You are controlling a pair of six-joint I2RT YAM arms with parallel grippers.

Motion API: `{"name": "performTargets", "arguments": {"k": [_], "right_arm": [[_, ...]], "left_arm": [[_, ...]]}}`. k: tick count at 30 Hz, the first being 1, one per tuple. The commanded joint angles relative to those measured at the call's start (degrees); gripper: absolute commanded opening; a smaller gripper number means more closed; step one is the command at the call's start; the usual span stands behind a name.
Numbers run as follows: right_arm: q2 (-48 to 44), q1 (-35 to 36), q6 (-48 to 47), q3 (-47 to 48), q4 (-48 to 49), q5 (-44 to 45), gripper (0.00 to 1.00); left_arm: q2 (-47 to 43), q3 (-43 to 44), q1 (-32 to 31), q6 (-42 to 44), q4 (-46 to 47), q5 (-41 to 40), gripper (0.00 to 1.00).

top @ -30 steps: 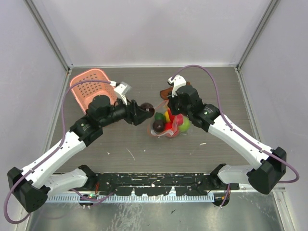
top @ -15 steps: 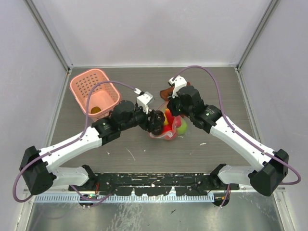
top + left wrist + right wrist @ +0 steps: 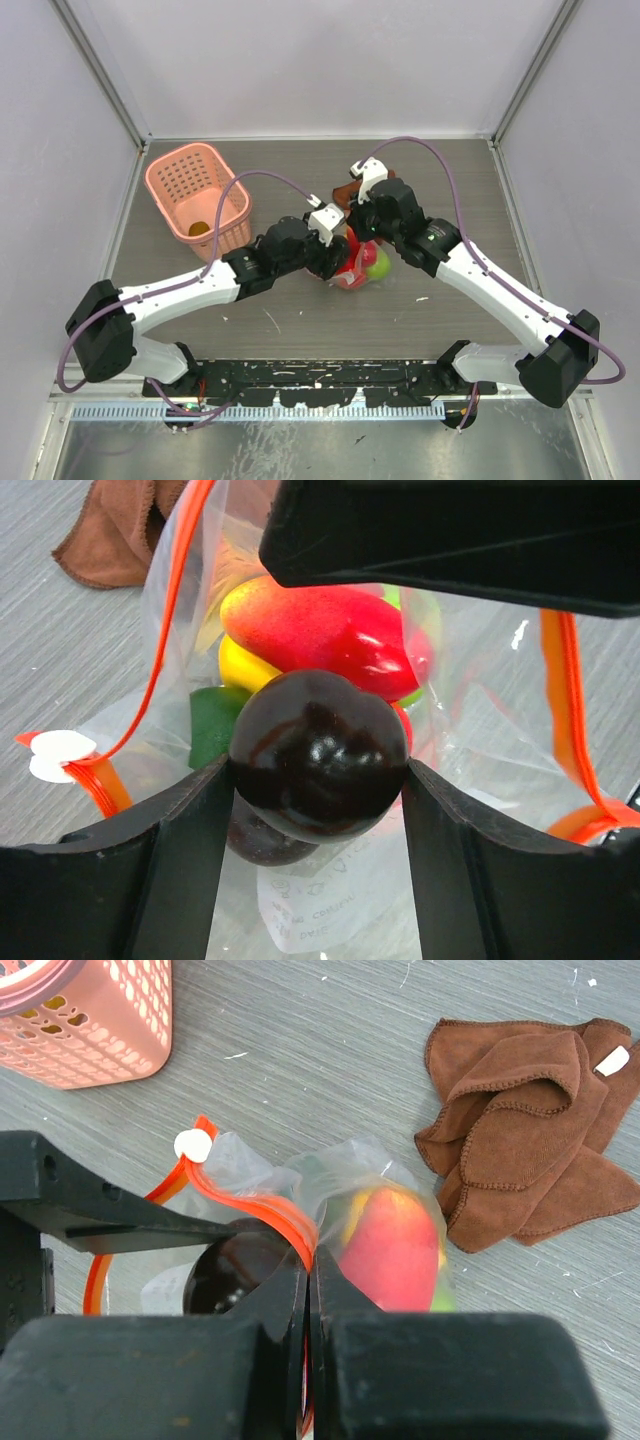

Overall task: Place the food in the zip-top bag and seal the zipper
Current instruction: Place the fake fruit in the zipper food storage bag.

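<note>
Bright, even light is cast from above, and only faint, soft shadows are left on the surface (image 3: 350, 330). In the left wrist view, small glints are seen on the dark glossy fruit (image 3: 318, 755) and on the zip-top bag (image 3: 480, 730). The closest foreground is rendered slightly soft.

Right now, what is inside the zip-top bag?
A red-yellow fruit, a yellow piece and a green piece show through the zip-top bag. Below the dark round fruit in the left gripper, a second dark fruit shows in the bag.

The zip-top bag (image 3: 470, 730) is clear, crinkly plastic; the dark fruit (image 3: 320, 755) gleams glossy; the brown cloth (image 3: 520, 1130) beside the bag looks matt.
</note>
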Motion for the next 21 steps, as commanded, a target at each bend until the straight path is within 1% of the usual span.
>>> {"name": "performTargets", "arguments": {"k": [1, 6, 9, 12, 17, 21], "right_arm": [[-2.5, -0.1, 0.8, 0.5, 3.5, -0.5, 0.00], [-2.7, -0.1, 0.8, 0.1, 3.5, -0.6, 0.00], [-2.7, -0.2, 0.8, 0.0, 3.6, -0.6, 0.00], [-2.7, -0.1, 0.9, -0.1, 3.7, -0.8, 0.00], [-2.7, -0.2, 0.9, -0.2, 3.7, -0.8, 0.00], [-3.0, -0.1, 0.9, -0.3, 3.5, -0.6, 0.00]], "left_arm": [[0.9, 2.9, -0.5, 1.6, 6.6, -4.7, 0.66], [0.6, 2.2, -0.6, 1.1, 8.0, -6.0, 0.70], [-0.1, 1.9, -0.6, 0.8, 8.3, -5.9, 0.77], [-0.7, 1.6, -0.6, 0.3, 8.4, -5.3, 0.81], [-2.2, 1.8, -0.6, -1.3, 6.9, -4.9, 0.82], [-4.7, 2.8, -0.6, -3.6, 2.3, -5.1, 0.82]]}}
